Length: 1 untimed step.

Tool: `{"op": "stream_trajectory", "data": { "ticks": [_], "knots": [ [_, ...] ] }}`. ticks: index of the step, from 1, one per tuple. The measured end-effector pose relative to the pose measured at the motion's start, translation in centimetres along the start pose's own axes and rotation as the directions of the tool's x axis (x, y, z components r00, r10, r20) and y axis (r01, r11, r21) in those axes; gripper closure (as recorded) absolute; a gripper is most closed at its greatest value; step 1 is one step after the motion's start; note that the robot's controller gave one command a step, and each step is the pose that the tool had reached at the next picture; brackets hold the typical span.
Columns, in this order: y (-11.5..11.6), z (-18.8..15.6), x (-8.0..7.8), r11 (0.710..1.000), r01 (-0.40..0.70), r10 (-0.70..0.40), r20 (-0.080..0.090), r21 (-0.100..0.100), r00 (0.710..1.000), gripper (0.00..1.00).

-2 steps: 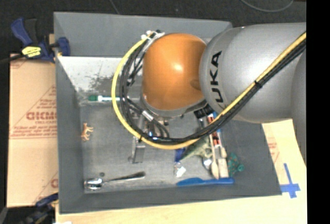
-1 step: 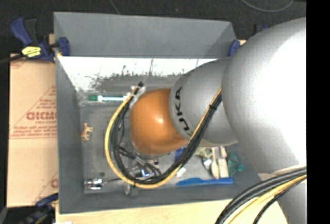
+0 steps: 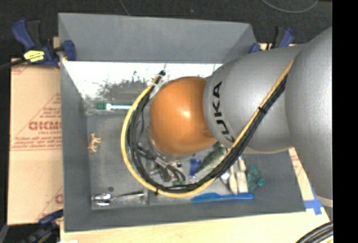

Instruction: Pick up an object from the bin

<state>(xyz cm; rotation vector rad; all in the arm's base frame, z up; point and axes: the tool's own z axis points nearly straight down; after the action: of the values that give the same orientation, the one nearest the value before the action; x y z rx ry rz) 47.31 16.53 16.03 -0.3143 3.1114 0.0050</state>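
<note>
Over the middle of the grey sheet-metal bin [image 3: 75,141] we see the arm's smooth, rounded silver casing [image 3: 263,102] reaching in from the right, ending in a glossy orange dome-shaped cover [image 3: 176,113]. A yellow cable [image 3: 130,141] and thinner black ones loop around the dome's left and near sides. Below the dome, the gripper [image 3: 163,169] sits as a dark tangle of metal and wires low over the bin floor, towards the near wall; whether it is apart or together we cannot tell, and we cannot make out anything held in it.

Just beside it to the right lies a small blue piece [image 3: 194,166], the closest loose thing we can name. Further right lie a pale cream block [image 3: 239,179] and a knobbly teal lump [image 3: 257,180], with a long flat blue strip [image 3: 224,197] along the near wall below them.

Well apart on the left, a thin white stick with a green end [image 3: 112,106] lies by the far wall, a small twisted tan scrap [image 3: 95,142] rests on bare floor, and a shiny silvery metal piece [image 3: 103,198] lies in the near left corner
</note>
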Motion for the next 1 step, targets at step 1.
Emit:
{"op": "stream_trajectory", "data": {
  "ticks": [1],
  "knots": [
    [1.05,6.01,-0.06,0.996,0.089,-0.089,0.0,-0.001,0.996,0.0]
  ]
}}
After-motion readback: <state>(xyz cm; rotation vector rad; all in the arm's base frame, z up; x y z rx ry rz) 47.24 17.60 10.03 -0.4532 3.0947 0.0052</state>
